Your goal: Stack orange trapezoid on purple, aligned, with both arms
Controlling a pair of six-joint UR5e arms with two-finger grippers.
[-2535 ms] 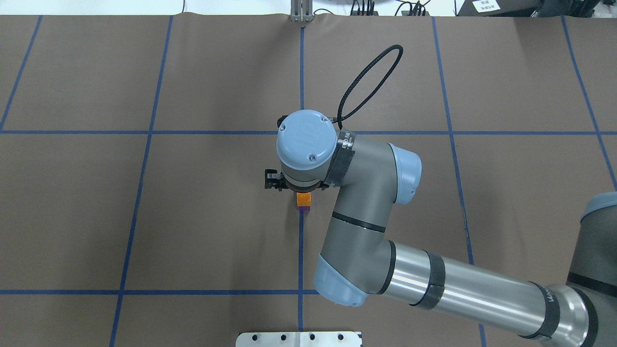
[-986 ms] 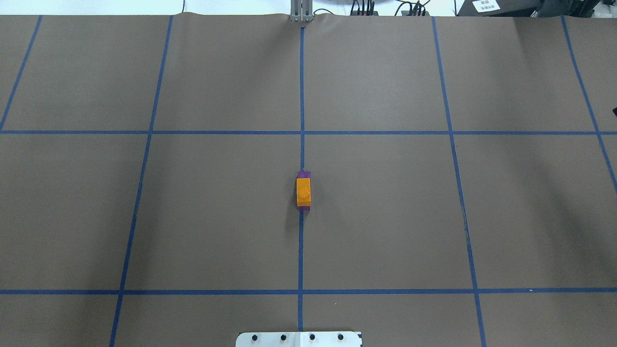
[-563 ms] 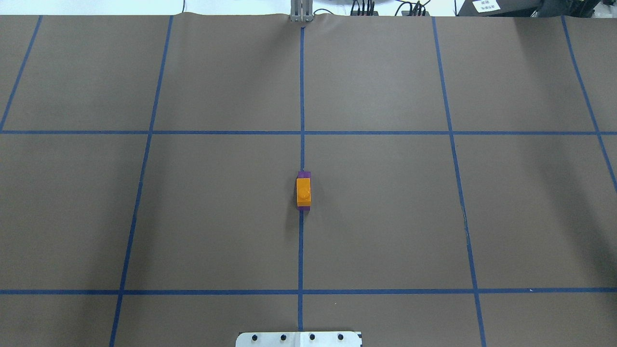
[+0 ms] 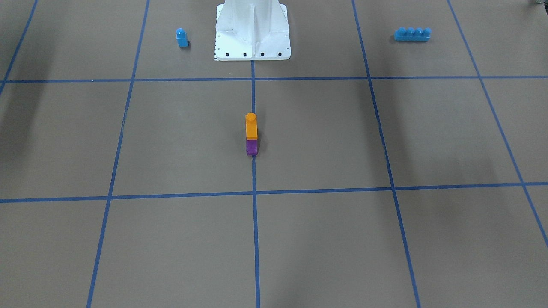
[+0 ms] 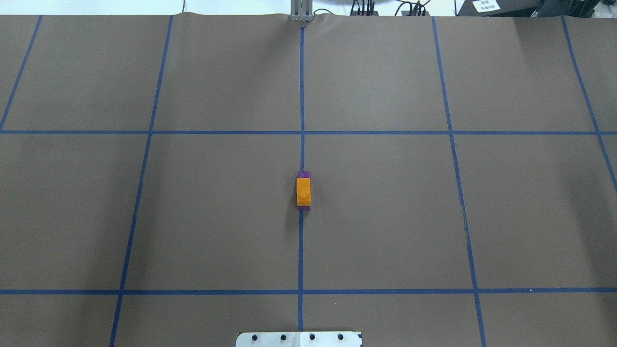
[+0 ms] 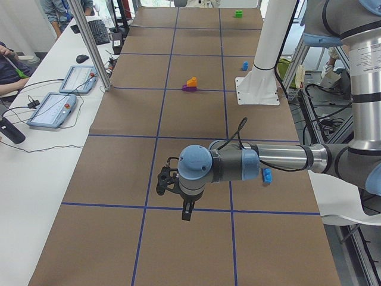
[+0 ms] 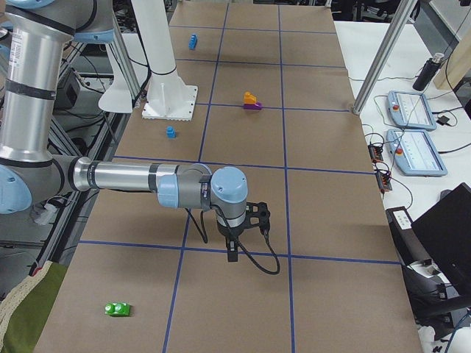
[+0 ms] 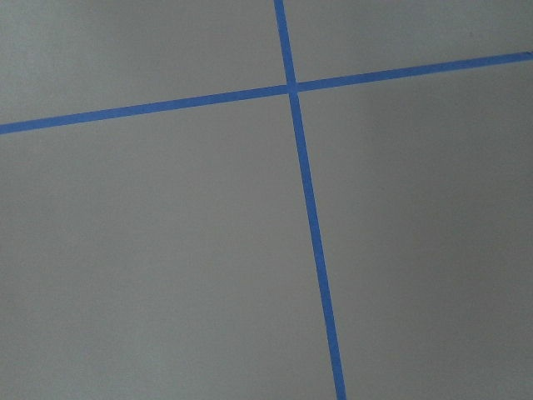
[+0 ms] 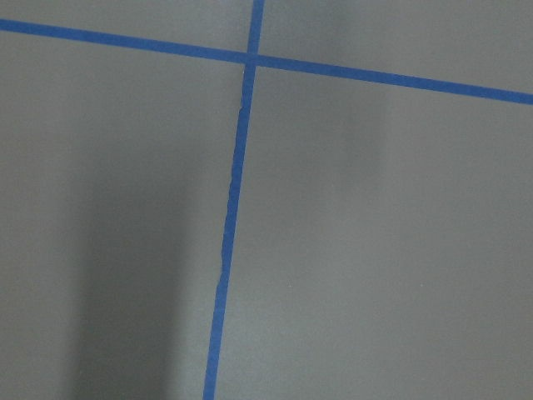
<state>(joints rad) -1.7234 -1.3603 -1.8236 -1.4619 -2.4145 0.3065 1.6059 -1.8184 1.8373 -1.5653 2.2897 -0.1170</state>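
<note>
The orange trapezoid sits on top of the purple at the table's middle, on the blue centre line. The stack also shows in the front view, orange over purple. No gripper touches it. My left gripper shows only in the exterior left view, over the table far from the stack, and I cannot tell if it is open or shut. My right gripper shows only in the exterior right view, also far from the stack, state unclear. Both wrist views show only brown mat and blue tape.
A small blue one-stud block and a long blue four-stud brick lie on either side of the white base pedestal. A green block lies near the table's right end. Control tablets lie along the operators' side.
The right arm, which hung over the stack 2.5 s ago, has left the overhead view. The orange-on-purple stack has stayed in place since.
</note>
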